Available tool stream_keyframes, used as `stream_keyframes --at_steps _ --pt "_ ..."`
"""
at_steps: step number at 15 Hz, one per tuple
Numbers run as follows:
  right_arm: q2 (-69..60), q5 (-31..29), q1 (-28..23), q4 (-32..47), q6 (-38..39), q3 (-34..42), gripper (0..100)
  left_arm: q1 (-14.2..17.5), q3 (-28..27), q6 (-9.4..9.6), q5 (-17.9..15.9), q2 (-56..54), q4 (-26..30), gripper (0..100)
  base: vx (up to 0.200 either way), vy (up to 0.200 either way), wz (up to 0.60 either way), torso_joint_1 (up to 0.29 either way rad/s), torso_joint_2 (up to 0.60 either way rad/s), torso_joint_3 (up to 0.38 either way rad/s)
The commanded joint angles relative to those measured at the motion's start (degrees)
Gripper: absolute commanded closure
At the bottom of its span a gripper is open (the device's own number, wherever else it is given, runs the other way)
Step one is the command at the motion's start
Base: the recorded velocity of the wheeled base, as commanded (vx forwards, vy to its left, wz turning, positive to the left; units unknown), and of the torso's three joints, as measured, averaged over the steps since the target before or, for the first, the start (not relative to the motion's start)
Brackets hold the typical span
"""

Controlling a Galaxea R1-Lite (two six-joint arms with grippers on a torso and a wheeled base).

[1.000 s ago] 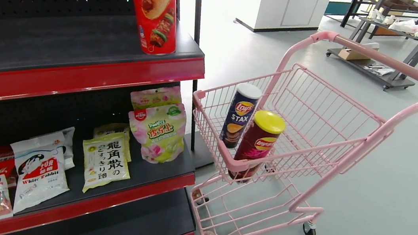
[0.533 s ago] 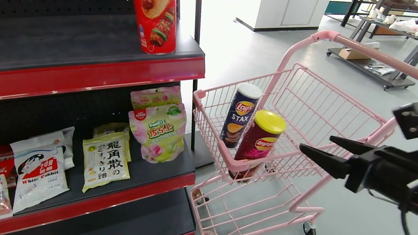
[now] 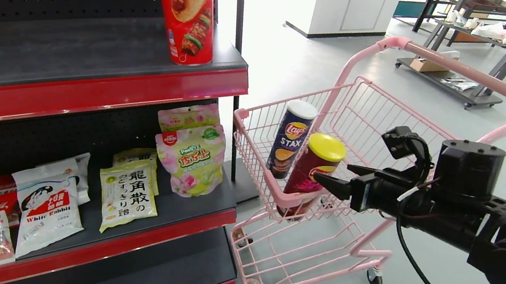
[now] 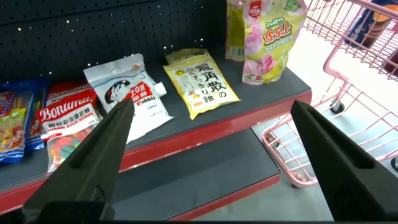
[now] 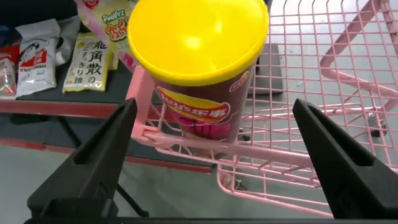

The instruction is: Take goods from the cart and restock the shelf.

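Note:
A pink cart (image 3: 459,73) stands to the right of the shelf (image 3: 95,89). Its basket holds two upright cans. The maroon can with a yellow lid (image 3: 326,147) leans at the near rim, and a dark blue can with a white lid (image 3: 291,139) stands behind it. My right gripper (image 3: 332,172) is open and level with the maroon can (image 5: 199,37), its fingers spread on either side just short of it. My left gripper (image 4: 211,104) hangs open and empty in front of the lower shelf. One tall red can (image 3: 187,8) stands on the upper shelf.
Snack bags (image 3: 128,192) lie on the lower shelf (image 4: 205,134), and a pink-green pouch (image 3: 190,158) stands at its right end. The upper shelf is bare to the left of the red can. Trolleys and a white cabinet (image 3: 347,4) stand far behind the cart.
My right arm has come in from the right and moved left, bringing its open gripper up to the maroon can. The cans and the cart have not moved.

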Motion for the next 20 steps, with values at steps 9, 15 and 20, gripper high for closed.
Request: stream_keyframes --at_steps 9,15,20 --pt "10.74 0.15 0.20 -1.51 0.18 -8.26 0 0.02 -0.04 0.02 0.02 0.05 0.00 0 0.000 0.000 0.00 0.000 0.00 0.000" --pt "14.87 0.06 1.43 -6.08 0.35 -9.76 0 0.02 -0.04 0.02 0.02 0.05 0.00 0 0.000 0.000 0.00 0.000 0.00 0.000" --pt "16.37 -0.21 1.17 -6.35 0.26 -10.28 100 0.02 0.05 0.02 0.02 0.05 0.00 0 0.000 0.000 0.00 0.000 0.00 0.000"
